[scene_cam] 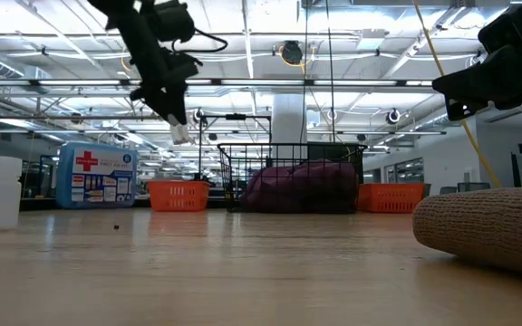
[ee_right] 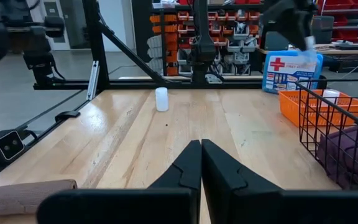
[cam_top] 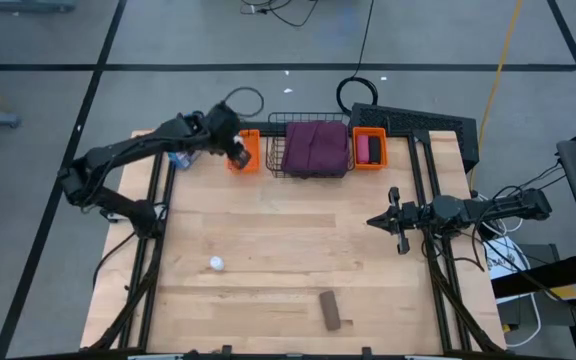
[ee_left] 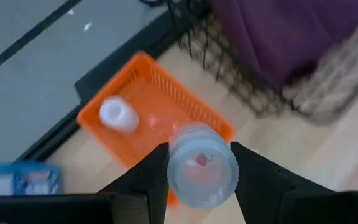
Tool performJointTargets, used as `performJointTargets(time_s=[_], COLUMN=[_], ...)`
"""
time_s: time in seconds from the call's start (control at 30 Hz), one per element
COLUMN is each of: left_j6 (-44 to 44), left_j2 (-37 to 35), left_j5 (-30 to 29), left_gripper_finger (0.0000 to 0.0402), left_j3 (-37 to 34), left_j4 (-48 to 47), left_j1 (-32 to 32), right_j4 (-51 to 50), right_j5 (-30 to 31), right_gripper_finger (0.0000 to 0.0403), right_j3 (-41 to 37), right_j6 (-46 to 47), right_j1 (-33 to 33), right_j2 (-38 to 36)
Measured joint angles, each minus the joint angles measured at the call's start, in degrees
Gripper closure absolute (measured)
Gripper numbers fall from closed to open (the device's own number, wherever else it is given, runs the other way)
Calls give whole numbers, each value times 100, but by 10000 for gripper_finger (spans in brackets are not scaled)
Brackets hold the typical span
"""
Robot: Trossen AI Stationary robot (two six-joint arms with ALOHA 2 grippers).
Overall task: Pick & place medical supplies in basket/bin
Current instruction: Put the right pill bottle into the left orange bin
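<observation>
Vial [ee_left: 202, 172], pinched upright between the left gripper [ee_left: 199, 168] fingers, hangs directly above the left orange bin [ee_left: 143, 81], beside the wire basket [cam_top: 313, 170]; the right gripper [ee_right: 201, 163], pressed together, waits well apart.

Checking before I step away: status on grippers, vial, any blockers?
Left gripper shut on vial, above left orange bin; one vial inside. Right gripper shut, idle mid-table. Nothing in the way.

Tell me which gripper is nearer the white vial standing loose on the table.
The left one. The left gripper hangs above the left orange bin, behind the vial; the right gripper hovers off to its right.
</observation>
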Motion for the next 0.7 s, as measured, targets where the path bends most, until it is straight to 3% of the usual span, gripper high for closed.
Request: performJointTargets(time_s=[0.17,0.7], left_j6=[-9,-208], left_j2=[294,1666], left_j5=[441,270], left_gripper_finger=[246,245], left_j3=[-4,-7], left_j4=[634,1296], left_j1=[473,912], right_j4=[0,0], right_j5=[2,0], right_gripper_finger=[403,403], right_j3=[0,0], right_j6=[-1,0], right_j1=[-1,-1], right_j2=[-1,0])
